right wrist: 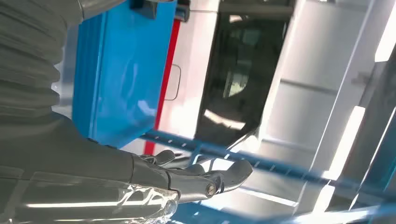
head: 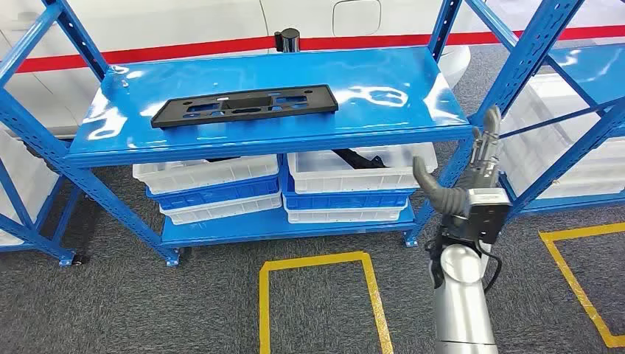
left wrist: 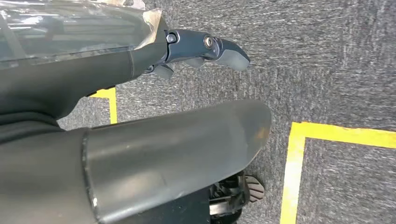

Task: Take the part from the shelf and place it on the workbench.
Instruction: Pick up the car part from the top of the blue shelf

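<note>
A long flat black part [head: 245, 106] with cut-outs lies on the top board of the blue shelf [head: 398, 96], towards its left. My right hand [head: 472, 166] is raised beside the shelf's right front post, fingers straight up and thumb spread, holding nothing; it stands well right of the part. The right wrist view has that hand's fingers [right wrist: 201, 177] in front of the white vehicle body. My left hand [left wrist: 201, 49] hangs over the grey carpet with its fingers loosely extended and nothing in it.
White and blue bins [head: 346, 181] fill the shelf's lower level, one holding a dark part [head: 361, 158]. More blue racks stand at the left [head: 22, 147] and right [head: 567, 125]. Yellow tape boxes [head: 317, 262] mark the grey carpet. A white vehicle body with a red stripe [head: 184, 48] stands behind.
</note>
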You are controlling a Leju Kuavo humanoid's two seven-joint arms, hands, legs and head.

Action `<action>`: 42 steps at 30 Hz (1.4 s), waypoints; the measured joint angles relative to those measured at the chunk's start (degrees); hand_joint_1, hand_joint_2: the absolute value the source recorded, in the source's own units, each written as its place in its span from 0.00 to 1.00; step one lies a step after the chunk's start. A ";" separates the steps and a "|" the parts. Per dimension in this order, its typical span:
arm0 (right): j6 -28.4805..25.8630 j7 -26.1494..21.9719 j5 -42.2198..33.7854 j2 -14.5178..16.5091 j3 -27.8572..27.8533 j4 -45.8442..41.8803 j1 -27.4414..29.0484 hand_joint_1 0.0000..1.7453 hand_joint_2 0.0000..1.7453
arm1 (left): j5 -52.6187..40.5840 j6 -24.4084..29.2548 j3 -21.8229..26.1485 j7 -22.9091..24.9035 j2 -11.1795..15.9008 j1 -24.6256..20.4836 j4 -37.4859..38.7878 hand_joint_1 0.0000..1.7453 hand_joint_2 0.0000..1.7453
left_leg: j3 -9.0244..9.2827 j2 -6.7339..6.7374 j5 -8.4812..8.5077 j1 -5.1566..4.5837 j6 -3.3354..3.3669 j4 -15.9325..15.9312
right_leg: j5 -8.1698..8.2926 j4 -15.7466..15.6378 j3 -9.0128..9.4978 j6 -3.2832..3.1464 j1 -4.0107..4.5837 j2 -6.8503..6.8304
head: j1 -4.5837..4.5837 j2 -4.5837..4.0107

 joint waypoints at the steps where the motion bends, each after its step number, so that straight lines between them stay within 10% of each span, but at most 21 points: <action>1: -0.58 0.27 1.29 -0.04 0.99 -0.05 -0.05 0.00 1.00 | -0.07 -0.01 0.00 -0.07 0.00 0.00 0.00 0.00 0.00 | 0.00 0.00 0.00 0.00 0.00 0.00 | 0.00 0.00 0.00 0.00 0.00 0.00 | 0.00 0.00; 16: -8.41 5.97 19.49 -1.05 18.13 0.91 -3.01 0.00 1.00 | -1.31 -0.23 -0.15 -0.49 -0.31 -0.08 0.00 0.00 0.00 | -0.04 -0.02 0.00 -0.02 0.00 0.00 | 0.00 0.00 -0.02 0.00 0.00 -0.02 | 0.00 0.02; 30: -16.64 18.74 52.82 -1.05 37.28 15.15 -10.29 0.00 1.00 | -1.81 -3.27 -0.15 -0.38 0.15 -1.19 -0.02 0.00 0.00 | -0.03 -0.02 0.02 0.09 -0.03 -0.01 | 0.00 0.01 -0.02 0.00 0.06 -0.01 | 0.00 0.01; 42: -18.89 25.78 54.75 0.26 45.07 28.17 -15.48 0.00 1.00 | -0.84 -4.74 -0.06 -2.15 0.64 -1.18 -0.02 0.00 0.00 | -0.03 -0.02 0.02 0.03 -0.03 0.00 | 0.00 0.02 -0.02 0.00 0.04 -0.02 | 0.00 0.01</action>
